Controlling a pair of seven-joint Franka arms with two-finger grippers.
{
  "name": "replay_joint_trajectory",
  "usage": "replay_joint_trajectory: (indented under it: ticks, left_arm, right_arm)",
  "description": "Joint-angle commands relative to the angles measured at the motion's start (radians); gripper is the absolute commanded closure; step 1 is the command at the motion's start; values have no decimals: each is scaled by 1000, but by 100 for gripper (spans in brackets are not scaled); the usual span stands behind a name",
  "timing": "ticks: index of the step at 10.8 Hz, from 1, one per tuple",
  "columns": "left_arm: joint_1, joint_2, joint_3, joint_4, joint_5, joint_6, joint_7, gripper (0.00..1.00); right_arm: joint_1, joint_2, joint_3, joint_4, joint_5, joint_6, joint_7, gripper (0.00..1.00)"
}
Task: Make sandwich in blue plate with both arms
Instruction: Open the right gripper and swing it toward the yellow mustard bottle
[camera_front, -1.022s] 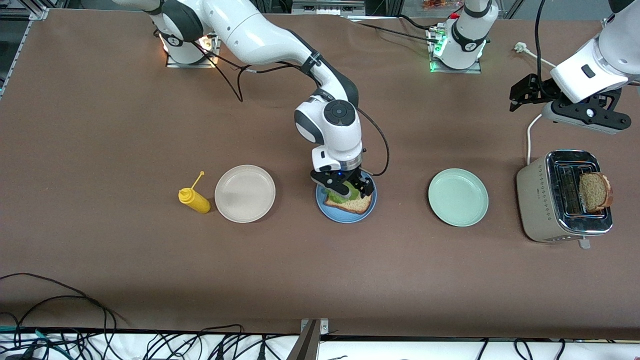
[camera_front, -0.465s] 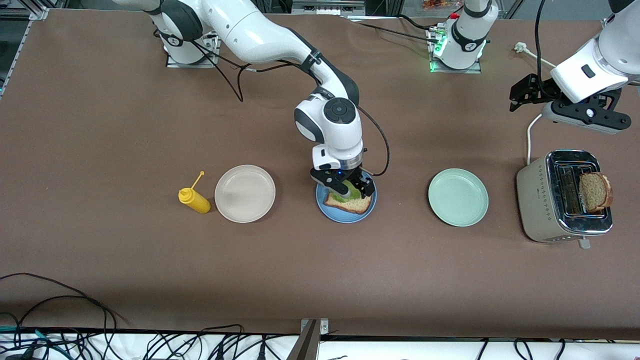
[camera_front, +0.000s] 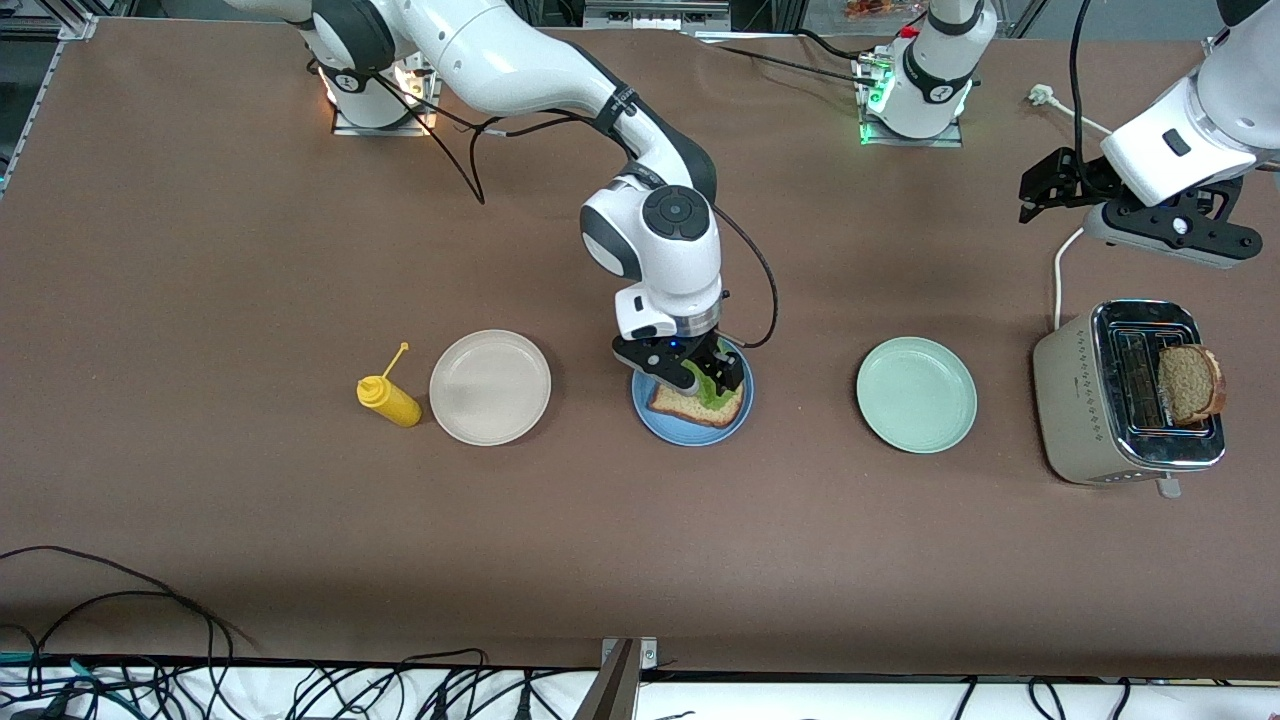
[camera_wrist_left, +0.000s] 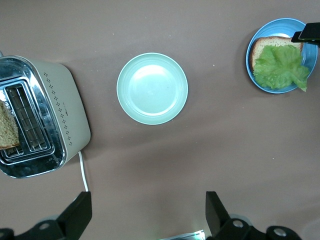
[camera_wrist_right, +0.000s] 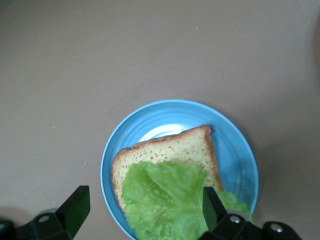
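Observation:
The blue plate (camera_front: 690, 437) lies mid-table with one slice of brown toast (camera_front: 703, 409) on it and a green lettuce leaf (camera_front: 707, 389) on top of the slice. My right gripper (camera_front: 690, 374) hangs just over the plate, open, its fingers on either side of the lettuce (camera_wrist_right: 165, 200), which covers part of the toast (camera_wrist_right: 175, 149) on the plate (camera_wrist_right: 235, 145). A second toast slice (camera_front: 1190, 383) stands in the toaster (camera_front: 1085, 400). My left gripper (camera_front: 1045, 190) is open and empty, high over the table by the toaster. Its wrist view shows the plate (camera_wrist_left: 260, 82) and lettuce (camera_wrist_left: 280, 67) far off.
A pale mint-green plate (camera_front: 916, 394) lies between the blue plate and the toaster. A beige plate (camera_front: 490, 387) and a yellow squeeze bottle (camera_front: 390, 398) lie toward the right arm's end. The toaster's white cable (camera_front: 1062, 262) runs toward the bases.
My right gripper has lifted slightly from the plate, and more of the lettuce shows lying on the toast. The left arm has not moved.

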Motion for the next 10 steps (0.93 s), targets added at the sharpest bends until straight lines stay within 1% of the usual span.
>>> replay_joint_trajectory:
  ticks: [1, 3, 4, 6, 8, 10]
  left_arm:
    - [-5, -3, 7, 6, -13, -13, -2, 0]
    - [-5, -3, 7, 6, -13, -15, -1, 0]
    - [-5, -3, 7, 6, -13, -14, -1, 0]
    - [-7, -3, 7, 6, -13, -13, -1, 0]
    - [-7, -3, 7, 6, -13, -15, -5, 0]
    - [-7, -3, 7, 6, -13, -13, -5, 0]
  right_arm:
    - [2, -7, -20, 5, 16, -20, -64, 0]
    - [-6, -11, -23, -8, 16, -22, -157, 0]
    - [-23, -36, -23, -32, 17, -23, -201, 0]
    - [-87, -123, -11, -122, 31, -39, -316, 0]
    - [-144, -221, -11, -208, 97, -80, -498, 0]
    - [-207, -304, -9, -267, 105, -166, -676, 0]
